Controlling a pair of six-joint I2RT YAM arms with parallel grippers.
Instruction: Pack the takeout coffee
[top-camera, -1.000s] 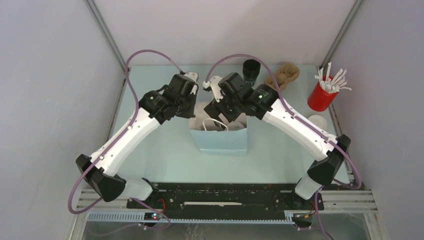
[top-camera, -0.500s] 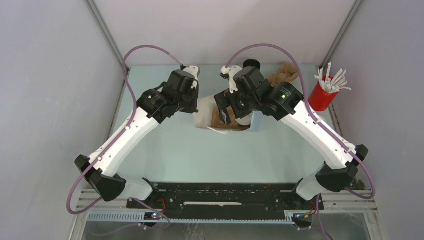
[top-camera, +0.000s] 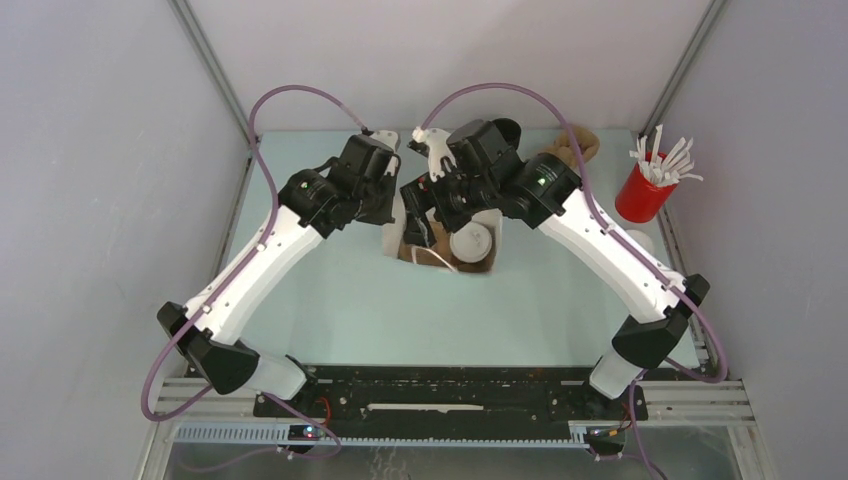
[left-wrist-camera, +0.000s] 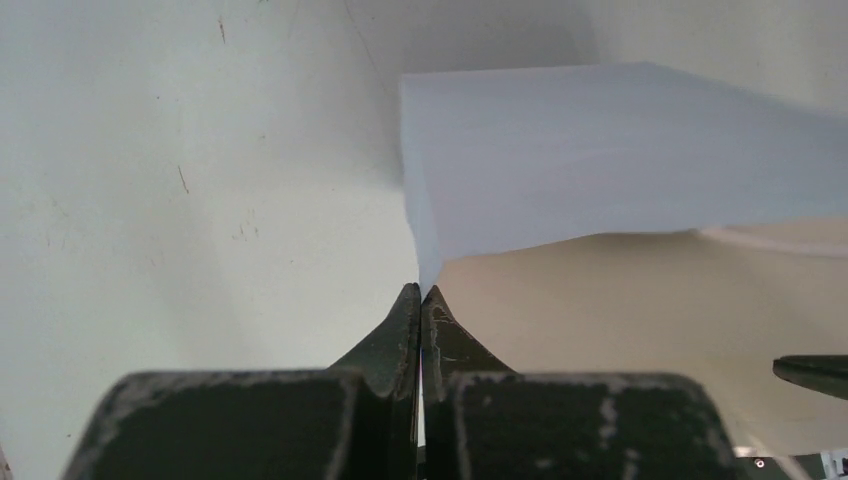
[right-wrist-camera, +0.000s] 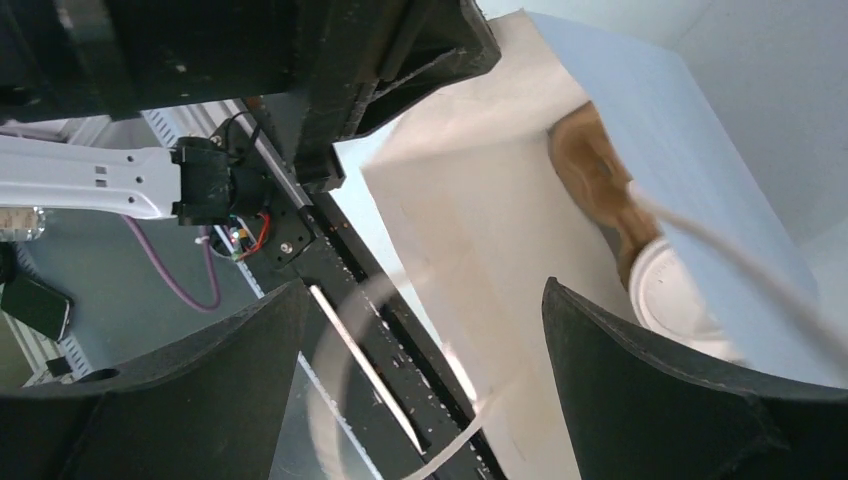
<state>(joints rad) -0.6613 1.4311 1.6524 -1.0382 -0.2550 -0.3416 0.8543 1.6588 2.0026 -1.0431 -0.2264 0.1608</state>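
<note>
left gripper (left-wrist-camera: 420, 300): clamped shut on the top edge of the paper bag (left-wrist-camera: 600, 150), at a corner fold. Same pinch as a second ago.
right gripper (right-wrist-camera: 420, 390): jaws spread wide, nothing between them, hanging over the bag mouth. Its fingers (right-wrist-camera: 690, 400) are clear of the cup.
takeout coffee (top-camera: 470, 241): inside the bag, white lid up, touched by neither gripper. The right wrist view shows the lid beside a brown item (right-wrist-camera: 595, 175), also in the bag.
bag, change: a second ago it stood with its blue front face visible to the overhead camera. That face is now out of sight, and the mouth faces the camera with the inside exposed.
right arm, change: half a second ago the wrist sat further right, over the lid. It has swung back left and the lid is uncovered.
left arm, change: barely moved.
background: red cup of white sticks (top-camera: 645, 190) at the far right and lidless black cup (top-camera: 507, 128) behind the right wrist, both where they were.
</note>
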